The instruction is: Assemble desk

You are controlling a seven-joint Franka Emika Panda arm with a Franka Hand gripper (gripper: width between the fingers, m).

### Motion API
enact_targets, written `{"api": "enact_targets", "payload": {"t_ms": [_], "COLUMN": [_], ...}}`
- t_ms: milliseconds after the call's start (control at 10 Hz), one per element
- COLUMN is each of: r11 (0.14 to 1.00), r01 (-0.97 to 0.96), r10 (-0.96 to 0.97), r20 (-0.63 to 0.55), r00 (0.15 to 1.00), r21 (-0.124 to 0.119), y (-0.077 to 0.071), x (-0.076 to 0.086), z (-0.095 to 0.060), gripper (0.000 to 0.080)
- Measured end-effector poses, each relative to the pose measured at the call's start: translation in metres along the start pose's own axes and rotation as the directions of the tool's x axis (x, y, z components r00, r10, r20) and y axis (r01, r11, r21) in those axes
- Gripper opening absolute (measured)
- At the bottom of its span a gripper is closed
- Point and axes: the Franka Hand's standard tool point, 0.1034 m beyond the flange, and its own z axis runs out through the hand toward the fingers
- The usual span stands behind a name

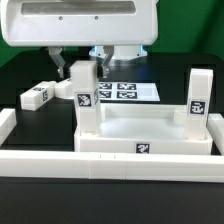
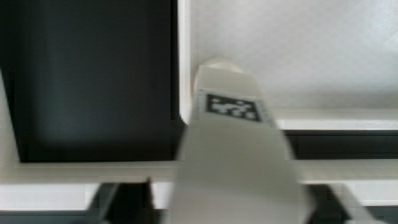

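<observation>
the pincer [image 1: 82,66] straddled the top of an upright leg block [image 1: 87,102], with one dark finger [image 1: 61,64] on each side. whether the fingers pressed on the block or stood just off it could not be told, because the wrist view was blurred where they met its sides. that leg block stood straight below the pincer, at a corner of the tabletop [image 1: 150,128]. from there the tabletop's rim ran off toward the exterior view's right to a second upright leg block [image 1: 198,95], well apart from the fingers. the border wall [image 1: 60,165] lay close along the tabletop's front edge and closed that side. contact between the two was unclear. bare black table [image 1: 25,72] gave open room on the pincer's other side, toward the exterior view's left. a lying leg block [image 1: 38,95] was near there but apart. beyond the pincer, the marker board [image 1: 128,92] was partly hidden, and the arm's white body [image 1: 80,25] cut off the pincer's upper part.
</observation>
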Motion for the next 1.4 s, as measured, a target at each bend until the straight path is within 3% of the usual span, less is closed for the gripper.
{"api": "enact_targets", "payload": {"t_ms": [100, 500, 800, 1100, 1400], "r11": [1.000, 1.000, 0.959, 0.870, 0.686], "r01": [0.001, -0.013, -0.281, -0.492, -0.725], "r10": [-0.001, 0.013, 0.281, 0.492, 0.726], "r20": [0.000, 0.000, -0.001, -0.014, 0.002], "r00": [1.000, 1.000, 0.960, 0.870, 0.688], "r21": [0.000, 0.000, 0.021, 0.032, 0.063], "y": [0.000, 0.000, -0.003, -0.007, -0.013], "x": [0.000, 0.000, 0.000, 0.003, 0.005], "z": [0.000, 0.000, 0.001, 0.001, 0.002], "gripper": [0.0289, 0.0289, 0.0289, 0.0290, 0.0290]}}
